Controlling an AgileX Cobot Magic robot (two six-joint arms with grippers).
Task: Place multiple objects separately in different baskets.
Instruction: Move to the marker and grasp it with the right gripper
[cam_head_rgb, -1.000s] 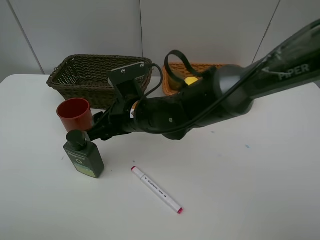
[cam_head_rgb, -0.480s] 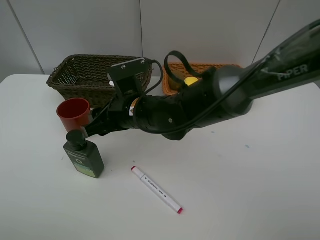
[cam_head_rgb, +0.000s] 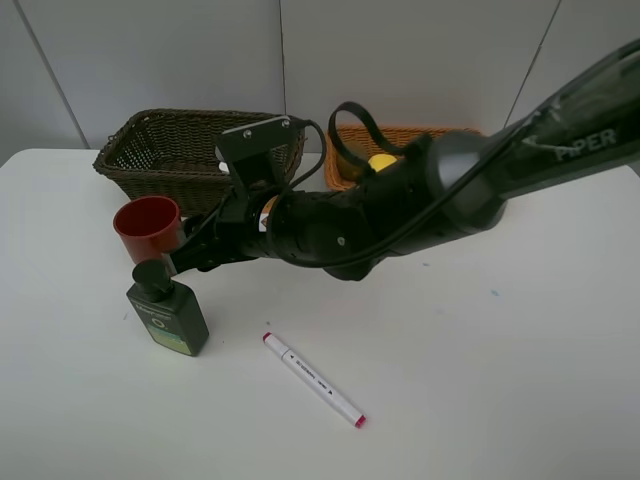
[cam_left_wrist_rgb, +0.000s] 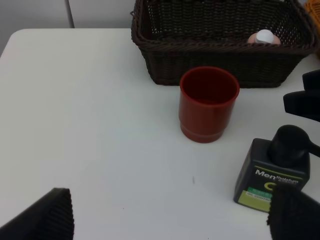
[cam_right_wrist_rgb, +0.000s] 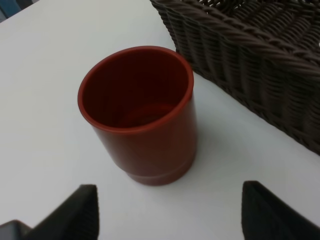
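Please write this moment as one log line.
right gripper: open, before red cup | left gripper: open, empty | red cup: upright on table, beside dark basket

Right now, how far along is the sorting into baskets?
Partly done: a pink bottle sits in the dark basket, a lemon in the tan basket. In hand: the right end effector, open, faces the red cup without gripping it. Left on the table: that cup, the green bottle and the marker.
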